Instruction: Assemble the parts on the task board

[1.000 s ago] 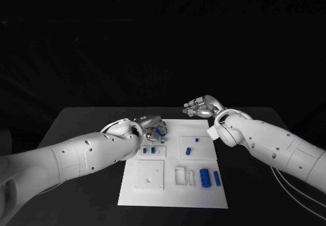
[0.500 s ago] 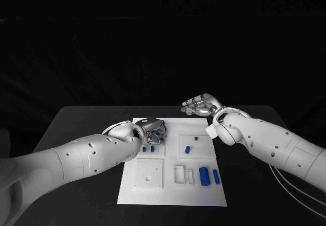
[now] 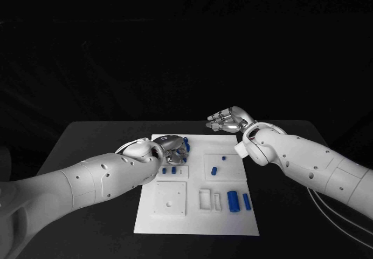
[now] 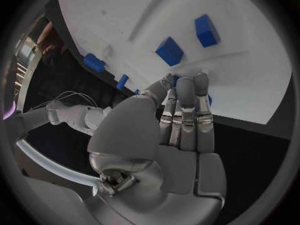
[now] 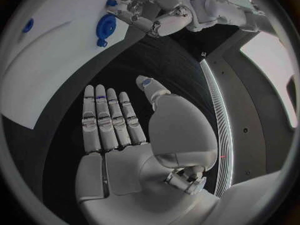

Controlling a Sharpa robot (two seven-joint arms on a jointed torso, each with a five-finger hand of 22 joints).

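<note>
The white task board [image 3: 198,218] lies in the middle of the black table. My left hand [image 3: 172,148] is over its far left corner, fingertips down on the board [image 4: 250,80]. A small blue part [image 3: 185,142] shows between the thumb and fingers [image 4: 174,79], pinched and mostly hidden. My right hand [image 3: 228,121] hovers past the board's far edge with a flat palm [image 5: 125,135], fingers straight and nothing in it. Two blue cylinders [image 3: 232,200] lie at the near right, and small blue parts [image 3: 214,171] stand mid-board.
A pair of small blue pieces [image 3: 170,170] sits just near of my left hand. A square recessed plate [image 3: 170,198] and a white frame [image 3: 205,198] occupy the board's near half. Bare black table [image 3: 93,140] surrounds the board.
The blue part at my left hand's fingertips has shifted a little toward the board's far edge as the fingers turned. My right hand has hardly moved.
</note>
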